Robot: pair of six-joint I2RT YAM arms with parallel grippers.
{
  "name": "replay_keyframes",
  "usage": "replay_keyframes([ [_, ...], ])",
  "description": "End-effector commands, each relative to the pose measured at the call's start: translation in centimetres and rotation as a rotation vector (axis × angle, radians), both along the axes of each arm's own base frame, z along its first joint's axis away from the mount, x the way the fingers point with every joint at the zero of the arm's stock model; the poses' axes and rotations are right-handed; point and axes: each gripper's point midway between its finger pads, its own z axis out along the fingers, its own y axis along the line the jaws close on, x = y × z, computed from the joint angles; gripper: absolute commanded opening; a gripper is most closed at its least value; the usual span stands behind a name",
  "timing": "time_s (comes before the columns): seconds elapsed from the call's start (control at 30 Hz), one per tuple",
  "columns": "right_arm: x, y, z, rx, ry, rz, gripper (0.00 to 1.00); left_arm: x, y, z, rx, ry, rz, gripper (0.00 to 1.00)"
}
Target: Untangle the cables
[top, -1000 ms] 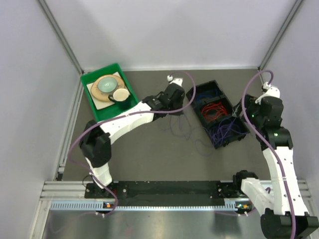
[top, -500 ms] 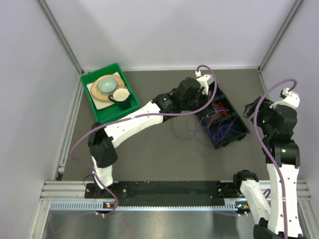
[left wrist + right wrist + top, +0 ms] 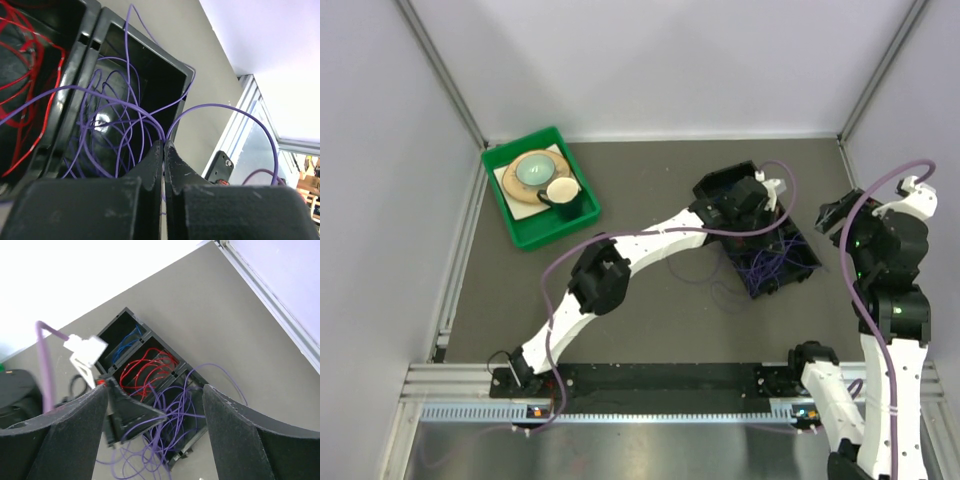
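The cables (image 3: 150,372) lie in the black three-part box (image 3: 92,22): blue at one end, red in the middle, purple at the other, with purple loops spilling over the box's rim. Well apart from the box, a green bin (image 3: 525,232) holds dishes (image 3: 533,172). The left gripper (image 3: 163,146) pinches purple strands tight; beside the box, the right gripper (image 3: 154,390) gapes wide, empty.

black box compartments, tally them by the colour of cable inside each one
blue cables: 1 compartment
red cables: 1 compartment
purple cables: 1 compartment, with some loops spilling over the rim
total: 3 compartments in the black box
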Motion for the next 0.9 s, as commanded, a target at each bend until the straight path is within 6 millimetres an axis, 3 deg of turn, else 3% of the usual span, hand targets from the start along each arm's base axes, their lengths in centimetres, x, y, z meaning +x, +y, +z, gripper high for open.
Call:
replay_keyframes([
  [0.0, -1.1, -0.6, 2.8, -0.018, -0.062, -0.037, 0.75, 0.7, -1.7, 0.8, -0.040, -0.035, 0.026, 0.00],
  [0.17, -1.3, -0.5, 3.5, -0.013, -0.075, -0.032, 0.74, 0.7, -2.7, -3.6, 0.005, -0.034, 0.029, 0.00],
  [0.3, -1.3, -0.3, 3.4, -0.006, -0.074, -0.024, 0.74, 0.7, -2.3, -7.6, 0.103, -0.069, 0.049, 0.00],
  [0.43, -0.8, 0.3, 2.6, 0.013, -0.059, 0.010, 0.74, 0.6, -1.7, -10.0, 0.159, -0.086, 0.056, 0.00],
  [0.47, -0.5, 0.4, 2.3, 0.016, -0.054, 0.014, 0.74, 0.6, -1.6, -10.4, 0.166, -0.088, 0.048, 0.05],
  [0.6, 0.1, 0.7, 1.0, 0.018, -0.018, 0.040, 0.74, 0.1, -1.9, -8.5, 0.136, -0.095, 0.017, 0.32],
  [0.7, 0.3, 0.5, 0.2, 0.004, 0.010, 0.036, 0.74, -0.1, -1.5, -5.4, 0.113, -0.127, 0.007, 0.42],
  [0.87, 0.4, 0.2, 0.4, -0.013, 0.009, 0.028, 0.75, -0.5, 0.0, -0.7, 0.106, -0.198, -0.001, 0.48],
])
